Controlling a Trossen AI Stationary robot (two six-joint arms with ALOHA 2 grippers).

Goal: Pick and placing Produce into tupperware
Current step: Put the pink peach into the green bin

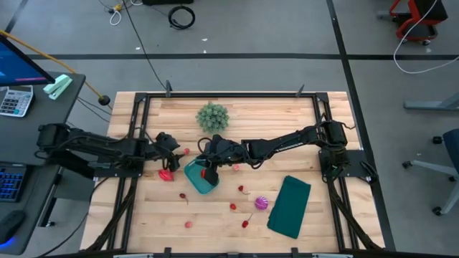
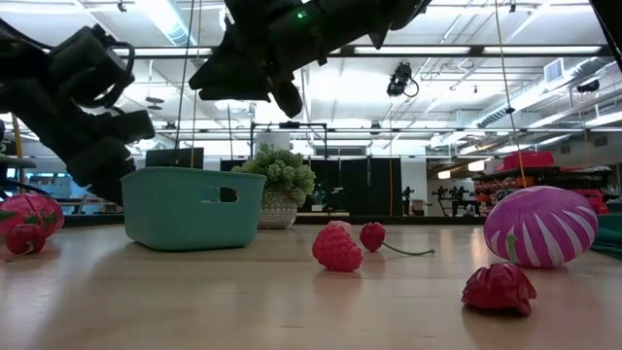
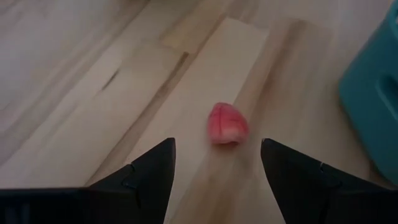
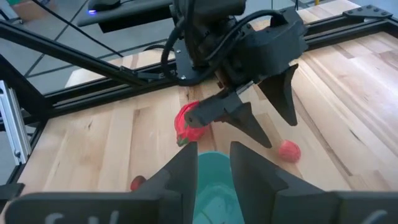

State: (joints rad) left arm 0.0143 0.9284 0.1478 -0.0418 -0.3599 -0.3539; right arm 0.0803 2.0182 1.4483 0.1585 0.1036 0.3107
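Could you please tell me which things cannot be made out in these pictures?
- Contents of the tupperware: its near wall hides them in the low view; the right end effector covers it from above.
- The small red piece near the table's front: too small to identify.

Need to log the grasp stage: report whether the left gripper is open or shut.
Open. The left gripper has its two dark fingers spread wide apart, with a small pink produce piece lying on the table ahead of them, untouched.
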